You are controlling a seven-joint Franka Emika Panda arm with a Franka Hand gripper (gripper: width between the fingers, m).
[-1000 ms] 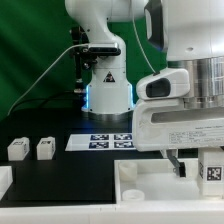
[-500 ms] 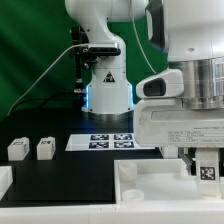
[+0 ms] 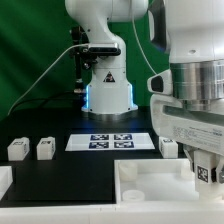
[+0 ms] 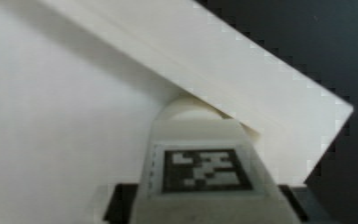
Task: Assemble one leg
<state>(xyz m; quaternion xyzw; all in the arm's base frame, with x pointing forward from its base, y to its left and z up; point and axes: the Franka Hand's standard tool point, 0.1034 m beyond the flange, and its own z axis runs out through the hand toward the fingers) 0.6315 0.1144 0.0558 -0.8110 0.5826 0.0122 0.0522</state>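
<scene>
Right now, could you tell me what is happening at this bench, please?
The arm's tool is holding one leg, a small white block with a black-and-white tag, low over the large white panel at the exterior view's right. The wrist view shows the leg clamped between the tool's fingers with the panel's white surface right behind it; whether it touches the panel cannot be told. Two more legs wait on the black table at the exterior view's left, beside the marker board.
</scene>
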